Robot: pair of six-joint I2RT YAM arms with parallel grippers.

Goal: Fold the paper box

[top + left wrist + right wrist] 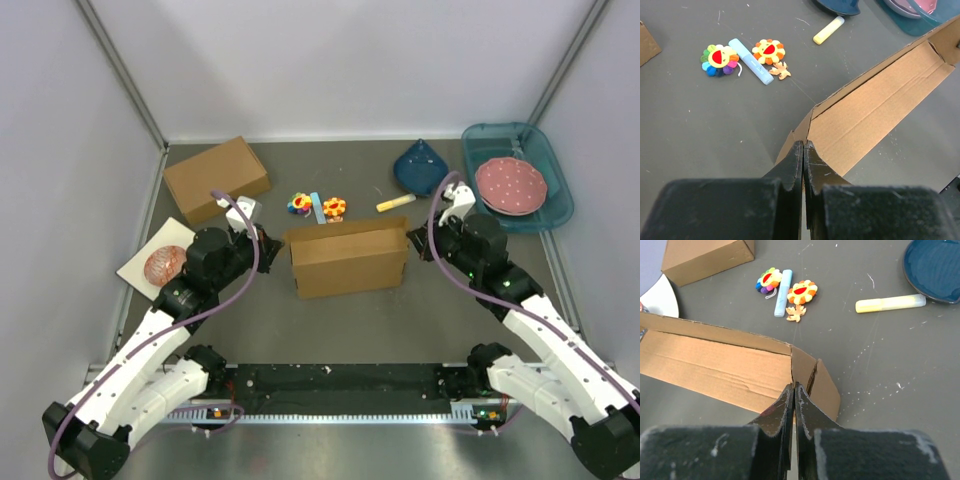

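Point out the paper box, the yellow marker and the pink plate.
paper box point(345, 262): top external view, front wall.
yellow marker point(890, 303): right wrist view, mid-barrel.
pink plate point(510, 185): top external view, its centre.

Bright, even, diffuse light from above. Soft, faint shadows only, close under the paper box point(345, 258) and beneath the arms on the gray table point(330, 330). Mild sheen on the white walls point(350, 60); no hard glare. Overhead view sharp, little distortion at the edges. Wrist views crisp farther out; black bodies of the left gripper point(803, 146) and right gripper point(793, 386) soft, out of focus along the bottom edge.
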